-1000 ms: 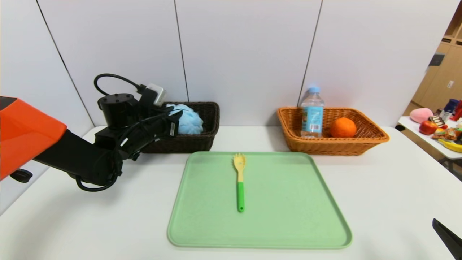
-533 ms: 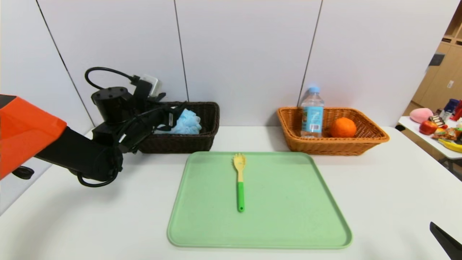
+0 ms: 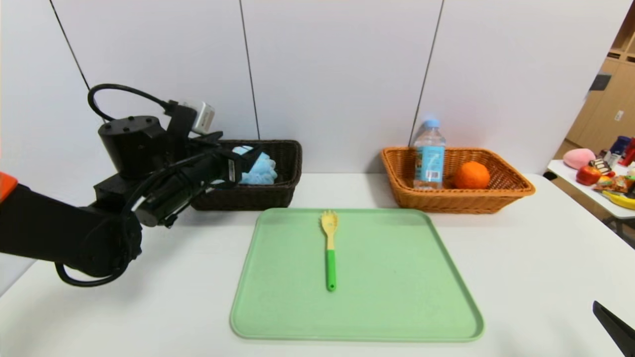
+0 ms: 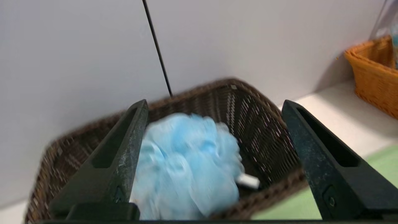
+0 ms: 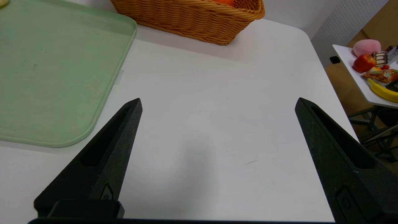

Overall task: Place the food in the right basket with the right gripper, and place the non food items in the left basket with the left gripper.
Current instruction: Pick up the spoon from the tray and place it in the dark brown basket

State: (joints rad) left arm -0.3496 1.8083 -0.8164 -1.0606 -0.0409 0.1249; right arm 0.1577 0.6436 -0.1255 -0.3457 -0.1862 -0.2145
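Fluffy light-blue bath pouf (image 4: 186,165) lay inside dark brown woven left basket (image 3: 278,191), a small white piece just beside it. Yellow spork with green handle (image 3: 328,249) lay flat, prongs toward the wall, handle toward the robot. Clear water bottle (image 3: 429,154) stood upright in orange-tan right basket (image 3: 496,197), beside round orange fruit (image 3: 471,175).

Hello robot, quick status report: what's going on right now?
Left gripper open over dark basket, blue pouf inside. Right gripper open, parked above table. Spork on tray, path clear.
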